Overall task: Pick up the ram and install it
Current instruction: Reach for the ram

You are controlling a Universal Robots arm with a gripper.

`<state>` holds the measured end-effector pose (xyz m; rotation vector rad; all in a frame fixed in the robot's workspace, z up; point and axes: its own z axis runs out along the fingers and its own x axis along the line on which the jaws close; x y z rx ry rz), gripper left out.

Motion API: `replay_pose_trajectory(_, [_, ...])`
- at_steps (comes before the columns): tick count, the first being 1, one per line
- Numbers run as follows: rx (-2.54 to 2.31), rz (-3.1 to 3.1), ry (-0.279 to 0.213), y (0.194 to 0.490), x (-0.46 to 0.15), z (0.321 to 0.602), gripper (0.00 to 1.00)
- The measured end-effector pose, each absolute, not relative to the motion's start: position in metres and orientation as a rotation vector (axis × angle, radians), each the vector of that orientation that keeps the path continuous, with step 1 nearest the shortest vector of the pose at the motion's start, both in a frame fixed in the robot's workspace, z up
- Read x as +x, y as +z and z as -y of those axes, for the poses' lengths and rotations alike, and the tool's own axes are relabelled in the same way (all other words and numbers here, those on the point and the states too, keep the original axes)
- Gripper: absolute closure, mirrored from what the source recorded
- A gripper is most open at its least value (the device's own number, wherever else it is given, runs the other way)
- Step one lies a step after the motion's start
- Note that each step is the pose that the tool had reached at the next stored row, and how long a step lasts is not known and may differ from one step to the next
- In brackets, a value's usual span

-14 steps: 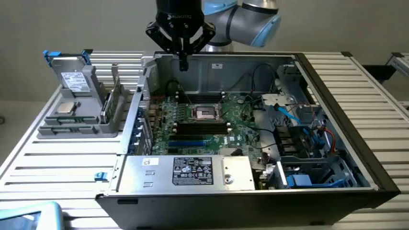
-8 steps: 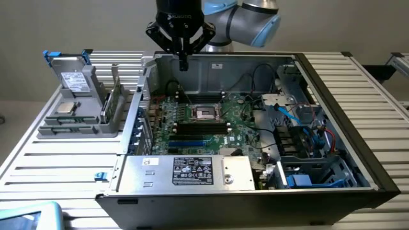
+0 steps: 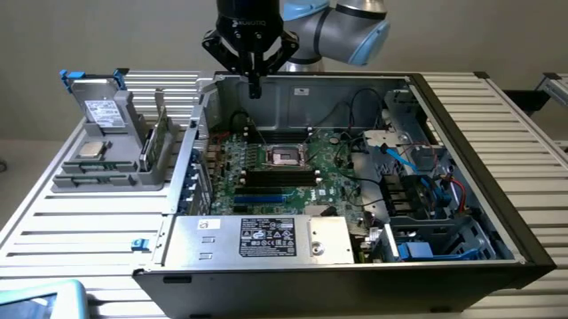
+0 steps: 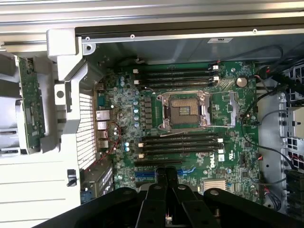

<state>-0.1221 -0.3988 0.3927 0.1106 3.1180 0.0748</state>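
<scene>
The desk (image 3: 80, 226) is made of long pale metal slats, and a plain light wall (image 3: 106, 33) stands behind it. An open computer case (image 3: 497, 196) lies in the middle of the desk.

On the exterior view's left of the case sits a gray holder (image 3: 106, 179) with spare parts in it. A small square silver chip (image 3: 92, 149) lies there. The ram (image 4: 31, 109), two long thin green sticks, lies across the front of the holder. A wider green card stands on its edge in the holder, just outside the case wall. A pale label is on it, but the words are too small to read.

Inside the case is a big green board (image 3: 328, 174) with a square socket (image 3: 286, 156) in the middle and rows of black slots (image 3: 281, 177) beside it. At the front of the case is a silver box (image 3: 191, 242) with a black and white label (image 3: 266, 238); its print is too small to read.

The black gripper (image 3: 255, 90) hangs over the back wall of the case, and it says ROBOTIQ in white letters. Its fingers (image 4: 160, 180) are pressed together and hold nothing. The ram is well apart from the fingers, off beyond the case wall in the holder
</scene>
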Motion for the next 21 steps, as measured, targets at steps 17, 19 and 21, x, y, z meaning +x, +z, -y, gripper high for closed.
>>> replay_pose_trajectory(17, [0.109,-3.118,0.075,0.392,-0.196,0.399,0.89])
replay_pose_trajectory(19, [0.109,-3.118,0.075,0.392,-0.205,0.399,0.89])
replay_pose_trajectory(21, [0.108,-3.118,0.075,0.392,-0.214,0.399,0.89])
